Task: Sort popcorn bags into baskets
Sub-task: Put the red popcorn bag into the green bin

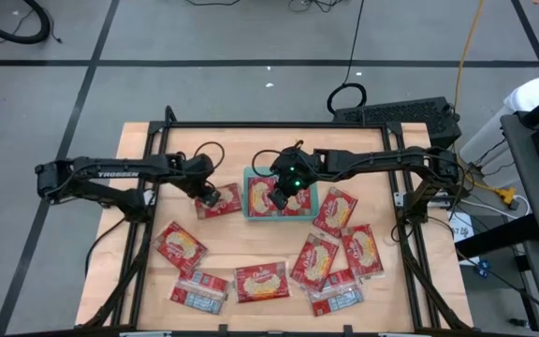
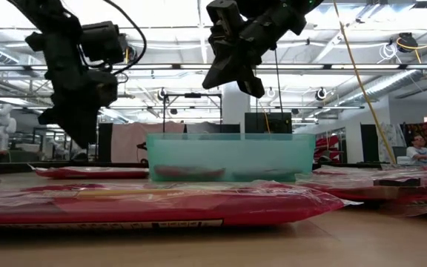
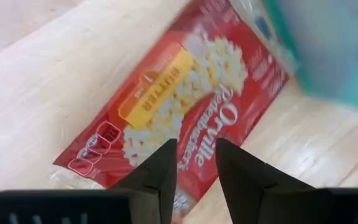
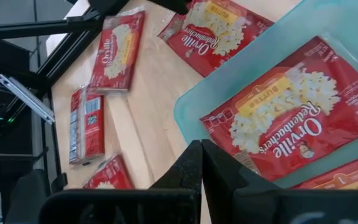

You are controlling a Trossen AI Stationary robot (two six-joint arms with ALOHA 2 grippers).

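Observation:
The teal tray sits mid-table with two red popcorn packets lying flat in it, picture side up. Another packet lies flat on the table just left of the tray. My left gripper is open and hovers over that packet's left end, apart from it in the low view. My right gripper is shut and empty, raised well above the tray. Several more packets lie spread over the near half of the table.
Loose packets lie near left and near right, some overlapping, some grey-white side up. A black frame edges the table. Bare wood lies along the far edge and far left.

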